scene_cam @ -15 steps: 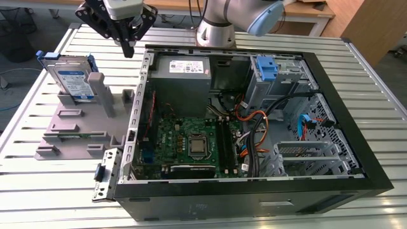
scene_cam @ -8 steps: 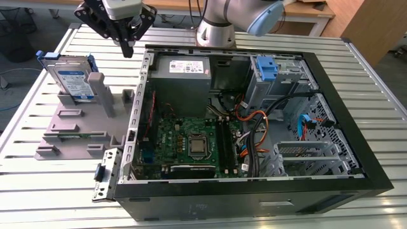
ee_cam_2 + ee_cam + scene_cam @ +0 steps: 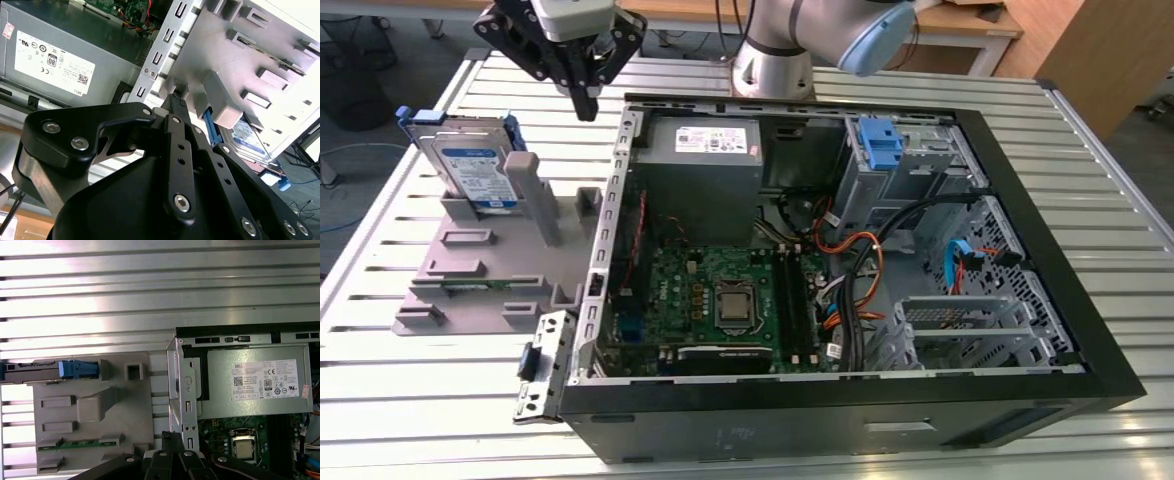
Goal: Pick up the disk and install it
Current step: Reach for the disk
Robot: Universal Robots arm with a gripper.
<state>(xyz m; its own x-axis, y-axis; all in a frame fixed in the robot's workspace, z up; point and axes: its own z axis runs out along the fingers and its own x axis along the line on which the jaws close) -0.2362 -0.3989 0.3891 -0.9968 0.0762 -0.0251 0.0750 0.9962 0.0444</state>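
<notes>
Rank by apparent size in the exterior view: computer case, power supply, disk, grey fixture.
1. computer case
2. grey fixture
3. power supply
4. disk
</notes>
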